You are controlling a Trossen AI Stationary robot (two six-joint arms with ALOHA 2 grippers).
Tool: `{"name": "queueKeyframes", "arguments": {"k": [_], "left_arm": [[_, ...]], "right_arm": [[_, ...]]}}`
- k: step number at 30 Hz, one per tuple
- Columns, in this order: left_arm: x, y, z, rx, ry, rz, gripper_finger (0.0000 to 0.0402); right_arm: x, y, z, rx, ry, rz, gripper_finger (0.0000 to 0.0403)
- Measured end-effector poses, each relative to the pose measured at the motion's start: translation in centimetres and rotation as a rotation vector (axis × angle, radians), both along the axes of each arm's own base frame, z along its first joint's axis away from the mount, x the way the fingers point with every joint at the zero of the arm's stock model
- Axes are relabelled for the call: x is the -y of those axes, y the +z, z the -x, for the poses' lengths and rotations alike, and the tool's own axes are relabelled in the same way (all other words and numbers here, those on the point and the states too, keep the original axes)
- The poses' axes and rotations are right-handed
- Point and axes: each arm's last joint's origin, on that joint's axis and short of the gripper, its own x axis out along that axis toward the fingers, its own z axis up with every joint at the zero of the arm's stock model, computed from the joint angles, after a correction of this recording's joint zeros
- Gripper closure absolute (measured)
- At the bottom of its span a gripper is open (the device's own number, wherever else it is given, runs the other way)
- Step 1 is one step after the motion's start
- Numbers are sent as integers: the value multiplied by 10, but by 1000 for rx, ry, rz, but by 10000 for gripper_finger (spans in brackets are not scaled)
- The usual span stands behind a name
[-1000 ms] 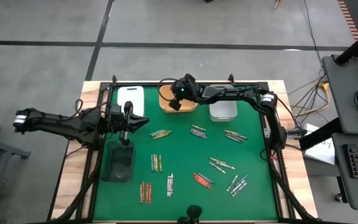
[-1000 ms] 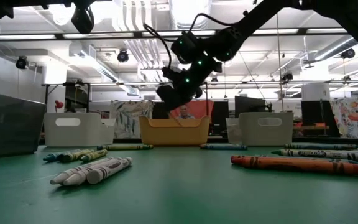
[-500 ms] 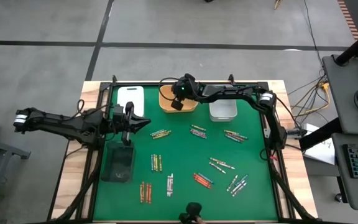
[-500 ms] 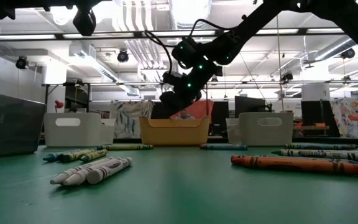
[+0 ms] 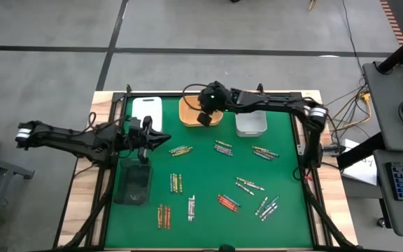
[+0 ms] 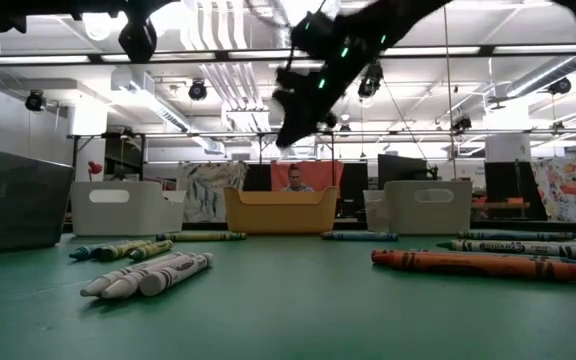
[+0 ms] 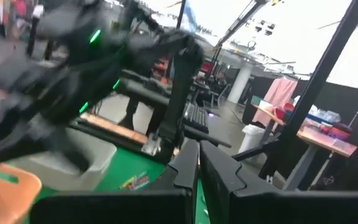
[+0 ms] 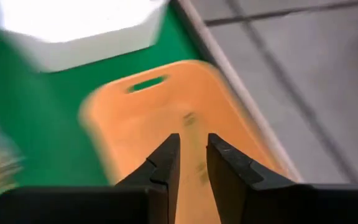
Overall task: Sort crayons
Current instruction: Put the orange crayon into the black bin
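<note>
Nearest the table's front edge, the crayons (image 5: 219,185) lie in small clusters on the green mat (image 5: 208,217), a red-orange group (image 5: 228,203) near the middle front and a yellow-olive group (image 5: 180,150) closer to my left arm; grouped like that, I judge they lend themselves to being lifted a cluster at a time. My left gripper (image 5: 147,138) waits high over the mat's left side, fingers pressed together and empty, just beyond the dark tray (image 5: 134,183), which keeps it clear of my working arm. Farther back, my right gripper (image 8: 191,158) hangs over the orange tray (image 8: 166,118), its fingers a narrow gap apart with nothing between them, which I read as a drop into that tray. Beside it sit the grey-white tray (image 5: 250,124) and the white tray (image 5: 147,110), each presumably for its own colour
</note>
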Motion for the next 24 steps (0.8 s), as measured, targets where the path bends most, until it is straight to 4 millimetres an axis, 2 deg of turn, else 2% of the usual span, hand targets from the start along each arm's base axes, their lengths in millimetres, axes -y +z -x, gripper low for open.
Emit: {"name": "queueKeyframes", "arguments": {"k": [4,10,15,21,24], "left_arm": [[2,-11,-11,-61,-12,69,402],[7,-24,-29,-172,-32,221,402],[17,-30,-50,-382,-24,302,402],[26,-31,-59,-811,62,243,402],[30,-32,-64,-951,90,179,402]], "right_arm": [[-31,30,21,16,56,-146,332],[-85,48,54,-78,94,-249,338],[-130,50,79,-93,146,-312,344],[-172,48,105,-89,213,-369,344],[-187,42,116,-108,242,-383,344]]}}
